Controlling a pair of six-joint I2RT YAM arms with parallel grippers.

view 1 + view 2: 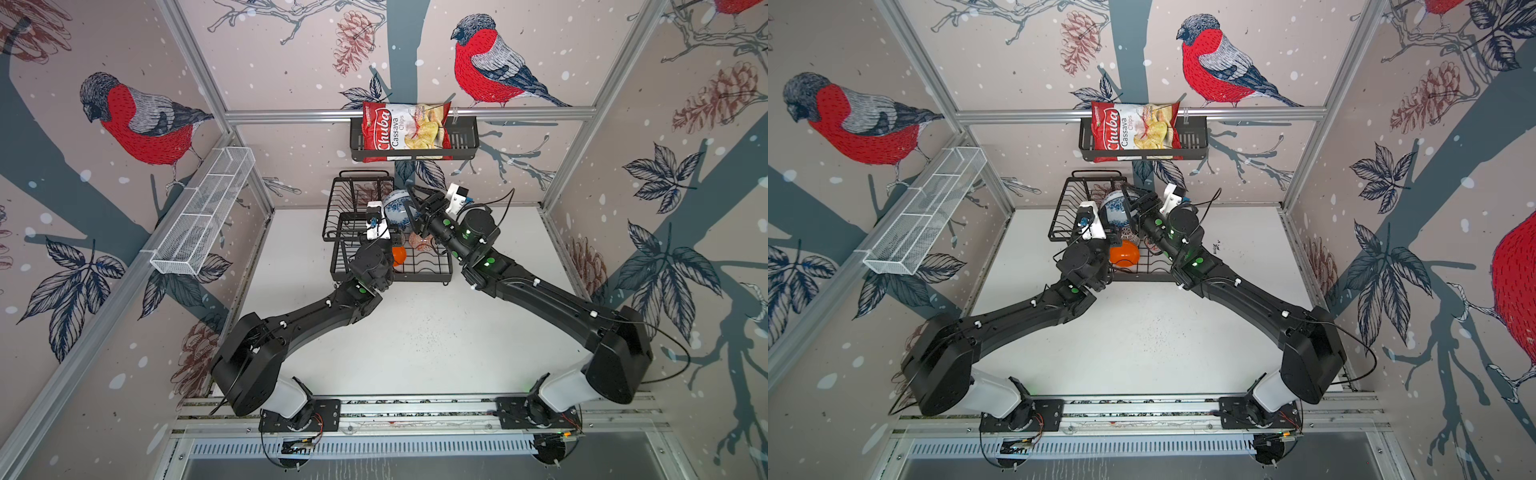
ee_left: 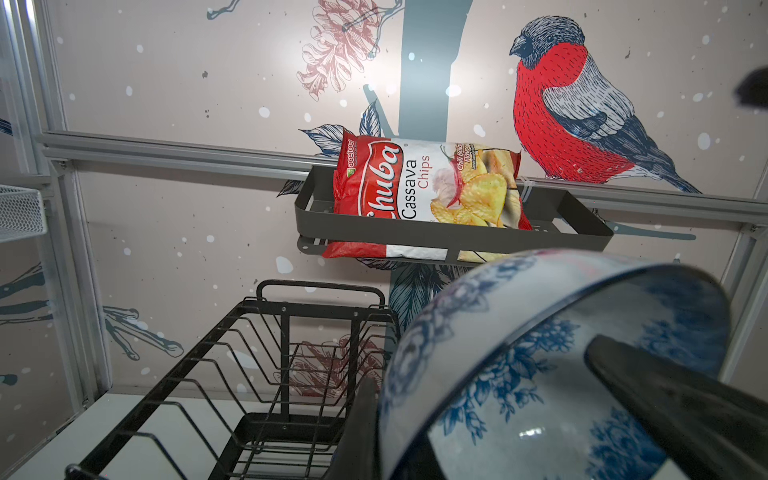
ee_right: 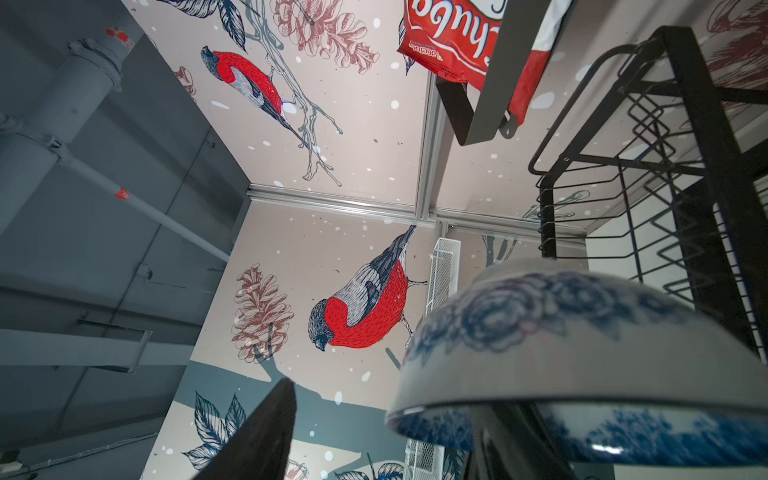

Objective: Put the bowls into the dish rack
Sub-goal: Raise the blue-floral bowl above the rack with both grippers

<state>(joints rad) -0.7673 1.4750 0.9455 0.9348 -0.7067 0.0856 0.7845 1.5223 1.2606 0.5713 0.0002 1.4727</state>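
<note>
The only writing we can read is on the chips bag (image 1: 405, 131). It stands in the black basket (image 1: 467, 143) on the back wall, upper centre of both top views, and says "Chuba Cassava Chips" on red and white. The left wrist view brings the bag (image 2: 424, 195) close enough to show a small red line, "Chili … Flavor"; we cannot make out the middle word, and the green logo at the corner is too small to read. In the right wrist view only a corner of the bag (image 3: 453, 37) shows at the top edge, with its name upside down and cut off.

The blue and white flowered bowl (image 1: 397, 208) hangs tilted on its side at the centre of both top views. It is just beside the right edge of the upper shelf of the dish rack (image 1: 353, 203).

The left pincer (image 2: 482, 374) is clenched on the bowl's rim, with one finger (image 2: 665, 411) inside the bowl and one (image 2: 361, 419) outside. The right pincer (image 3: 386, 407) stands released. One of its fingers (image 3: 266, 432) is clear of the bowl's wall and the other sits under the rim.

Only the top views show the rack's lower tier. There we see a plain orange bowl (image 1: 1123, 253) and, in a top view, a pale patterned bowl (image 1: 419, 242) behind it. The white mesh basket (image 1: 203, 212) hangs on the left wall. The right wrist view alone shows grey pipes (image 3: 83, 137) beyond the wall, at the left of its frame.
</note>
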